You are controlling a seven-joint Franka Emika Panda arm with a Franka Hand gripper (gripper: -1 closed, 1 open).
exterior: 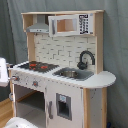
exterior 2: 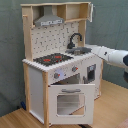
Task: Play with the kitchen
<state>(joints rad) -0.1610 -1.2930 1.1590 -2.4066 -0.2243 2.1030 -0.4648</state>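
You are only starting: the kitchen [exterior 2: 60,70] is sitting untouched apart from its oven and microwave doors hanging open. Your arm [exterior 2: 114,56] is reaching toward the counter; I cannot tell its grip.

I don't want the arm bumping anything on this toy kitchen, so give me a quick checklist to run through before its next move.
1. Kitchen standing upright: ok.
2. Oven door shut: not ok; it stands open in both exterior views, so it could block low moves.
3. Hob free of loose things: ok, nothing shows on it.
4. Sink empty: cannot tell.
5. Arm clear of the counter: cannot tell; in the second exterior view its end lies close to the counter, and whether it touches is not visible.
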